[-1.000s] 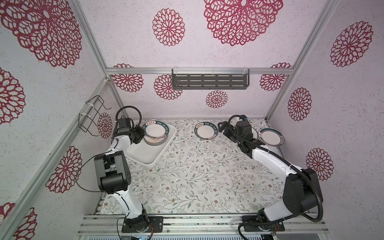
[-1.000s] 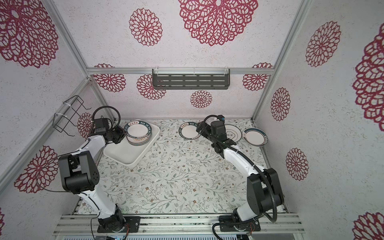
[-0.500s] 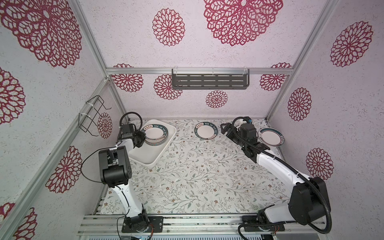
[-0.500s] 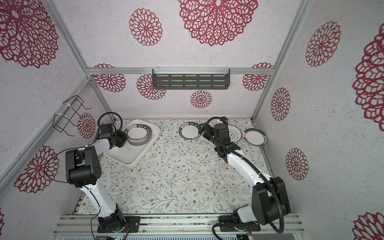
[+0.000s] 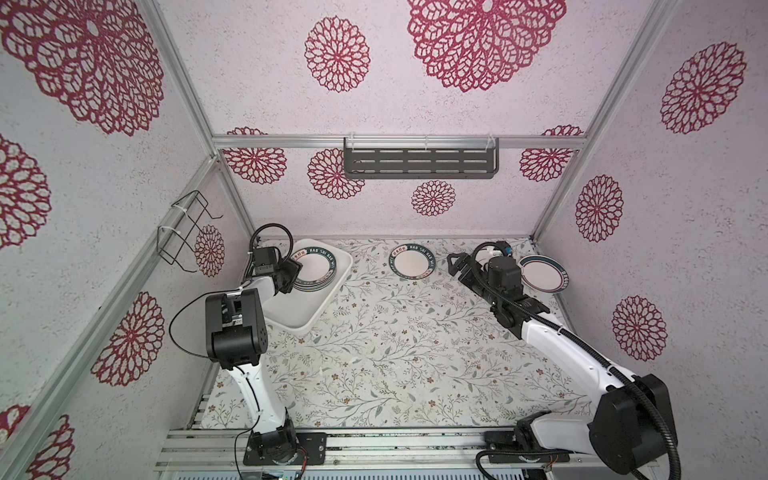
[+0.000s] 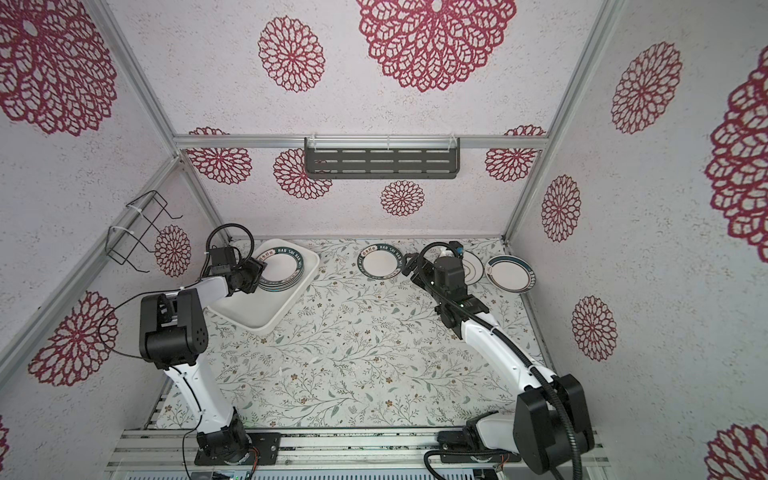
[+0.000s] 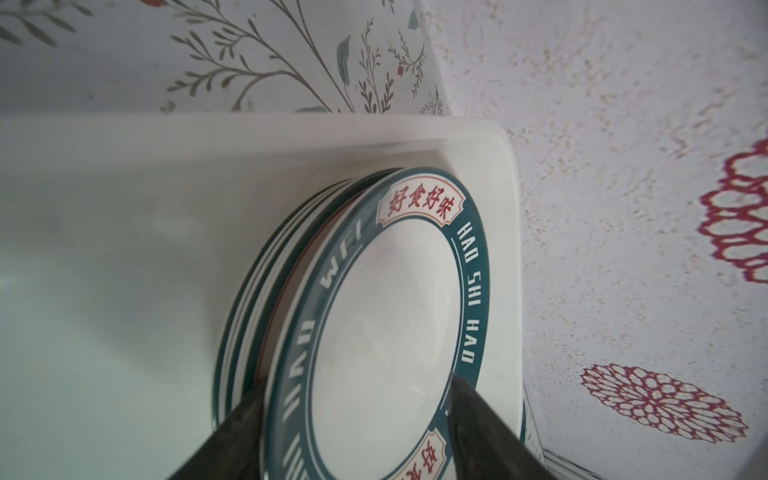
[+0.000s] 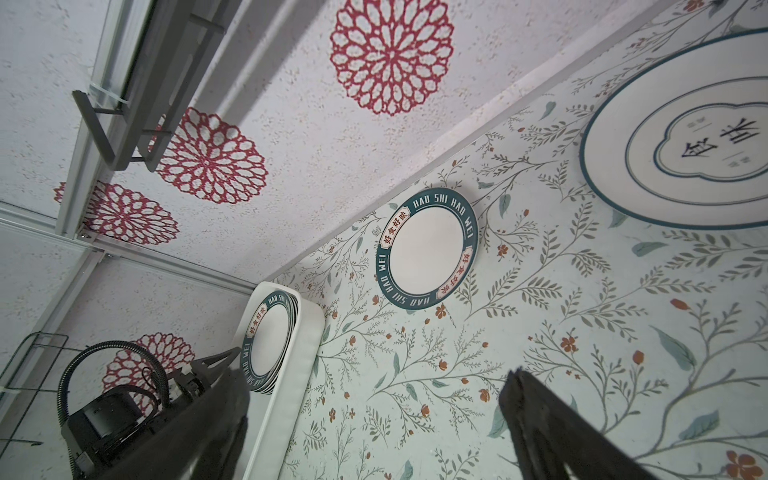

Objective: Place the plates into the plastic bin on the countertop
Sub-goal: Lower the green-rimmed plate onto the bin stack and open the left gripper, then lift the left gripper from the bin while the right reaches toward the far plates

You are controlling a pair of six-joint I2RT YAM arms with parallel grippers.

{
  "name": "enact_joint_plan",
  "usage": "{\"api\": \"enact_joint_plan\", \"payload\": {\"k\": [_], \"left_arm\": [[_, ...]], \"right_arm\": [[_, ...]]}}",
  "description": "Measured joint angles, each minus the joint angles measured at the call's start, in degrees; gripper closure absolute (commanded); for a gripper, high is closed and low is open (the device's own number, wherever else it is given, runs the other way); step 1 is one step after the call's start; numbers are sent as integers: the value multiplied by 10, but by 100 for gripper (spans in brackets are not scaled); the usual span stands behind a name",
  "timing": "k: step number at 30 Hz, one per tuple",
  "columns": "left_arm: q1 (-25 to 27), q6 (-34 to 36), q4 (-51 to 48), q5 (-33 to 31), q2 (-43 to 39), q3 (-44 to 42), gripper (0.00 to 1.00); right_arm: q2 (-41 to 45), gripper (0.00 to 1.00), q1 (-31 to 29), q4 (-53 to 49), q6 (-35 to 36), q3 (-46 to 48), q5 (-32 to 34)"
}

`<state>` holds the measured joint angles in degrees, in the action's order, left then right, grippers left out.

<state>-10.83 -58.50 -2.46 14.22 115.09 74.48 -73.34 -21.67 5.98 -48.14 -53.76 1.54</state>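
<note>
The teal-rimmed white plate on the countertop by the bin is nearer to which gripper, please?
Right. The right gripper is just beside the teal-rimmed plate; the left gripper is farther, at the stack in the white plastic bin.

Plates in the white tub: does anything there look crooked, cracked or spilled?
The top plate sits off-centre on the stack at the far end of the plastic bin, so the lower rims fan out on one side instead of lining up. Nothing looks cracked or spilled.

Glossy glazed plates [image 7: 382,316], smooth white plastic bin [image 7: 104,249], matt printed countertop [image 5: 415,340], rough speckled walls [image 5: 270,83]
</note>
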Motion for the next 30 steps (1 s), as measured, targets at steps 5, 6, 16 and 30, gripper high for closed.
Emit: {"api": "enact_joint_plan", "payload": {"k": [5,6,16,30], "left_arm": [[11,8,-15,-24,-13,2,0],[14,12,-29,-33,-21,3,1],[19,63,-167,-112,-101,9,3],[47,130,-215,-84,-225,-2,3]], "right_arm": [[35,1,0,-19,0,23,8],[45,1,0,-26,0,28,11],[166,1,0,-88,6,93,22],[253,1,0,-98,6,165,27]]}}
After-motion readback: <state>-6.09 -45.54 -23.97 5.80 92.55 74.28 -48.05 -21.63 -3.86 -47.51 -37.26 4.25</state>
